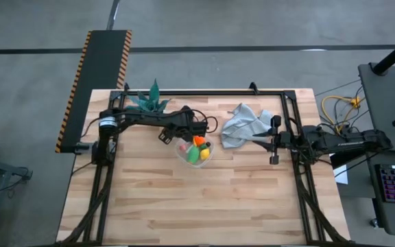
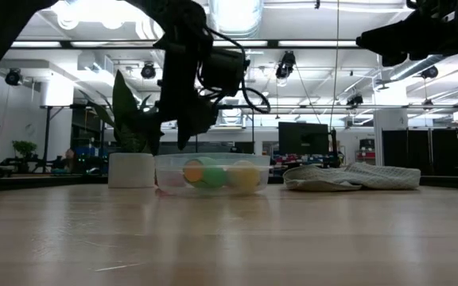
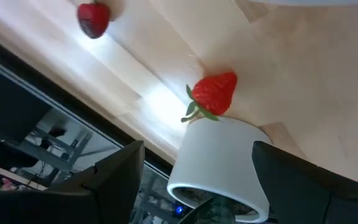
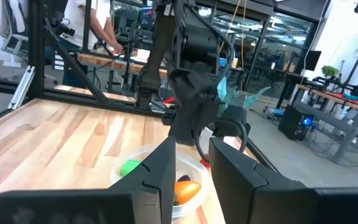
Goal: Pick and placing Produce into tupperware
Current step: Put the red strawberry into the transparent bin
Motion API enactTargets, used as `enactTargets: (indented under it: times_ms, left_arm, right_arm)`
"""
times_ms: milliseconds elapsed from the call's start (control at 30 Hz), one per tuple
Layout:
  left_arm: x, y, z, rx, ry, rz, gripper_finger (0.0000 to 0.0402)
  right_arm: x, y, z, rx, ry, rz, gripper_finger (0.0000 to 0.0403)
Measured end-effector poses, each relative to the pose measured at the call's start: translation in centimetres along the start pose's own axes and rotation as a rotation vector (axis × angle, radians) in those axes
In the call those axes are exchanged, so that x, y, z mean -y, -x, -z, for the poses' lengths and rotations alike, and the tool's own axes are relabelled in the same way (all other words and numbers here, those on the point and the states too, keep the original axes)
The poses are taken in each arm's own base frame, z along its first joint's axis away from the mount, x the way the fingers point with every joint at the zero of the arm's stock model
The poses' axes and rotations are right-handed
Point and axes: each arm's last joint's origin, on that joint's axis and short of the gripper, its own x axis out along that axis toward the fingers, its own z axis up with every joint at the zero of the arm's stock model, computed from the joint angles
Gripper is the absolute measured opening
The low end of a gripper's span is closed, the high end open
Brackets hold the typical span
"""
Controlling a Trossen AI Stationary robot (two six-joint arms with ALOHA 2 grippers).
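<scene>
The clear round tupperware (image 1: pixel 196 165) stands mid-table and holds orange (image 1: pixel 198 141), green (image 1: pixel 193 156) and yellow (image 1: pixel 205 154) produce. My left gripper (image 1: pixel 164 137) hangs open just left of the tub, slanting down, with nothing between its fingers. In its wrist view (image 3: pixel 197 146) a red strawberry (image 3: pixel 213 93) lies on the wood beside the white plant pot (image 3: pixel 219 165), and a second strawberry (image 3: pixel 93 18) lies farther off. My right gripper (image 4: pixel 192 149) waits level above the cloth at the right, its fingers a little apart and holding nothing.
The teal-leaved plant (image 1: pixel 149 101) in its white pot (image 2: pixel 130 170) stands at the far left, close behind my left arm. A crumpled grey-blue cloth (image 1: pixel 242 125) lies right of the tub. A black frame (image 1: pixel 204 91) borders the table. Bare wood fills the near half.
</scene>
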Motion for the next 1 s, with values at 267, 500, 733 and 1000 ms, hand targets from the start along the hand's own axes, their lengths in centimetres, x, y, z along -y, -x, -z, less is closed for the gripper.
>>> enactTargets:
  times_ms: [267, 500, 733, 1000]
  left_arm:
    - [-0.5, -1.6, 0.1, 0.036, -0.023, 0.083, 0.0283]
    - [-0.6, -2.6, 0.2, 0.022, -0.063, 0.106, 0.0283]
    - [-0.9, -3.8, 0.0, 0.054, -0.078, 0.074, 0.0283]
    - [-0.4, -4.6, 0.1, 0.047, -0.175, 0.093, 0.0283]
  right_arm:
    - [0.0, 0.0, -0.1, 0.013, -0.002, 0.003, 0.0082]
    - [0.0, 0.0, -0.1, 0.014, -0.004, 0.003, 0.0090]
    - [0.0, 0.0, -0.1, 0.014, -0.005, 0.003, 0.0086]
    - [0.0, 0.0, -0.2, 0.016, -0.002, 0.003, 0.0078]
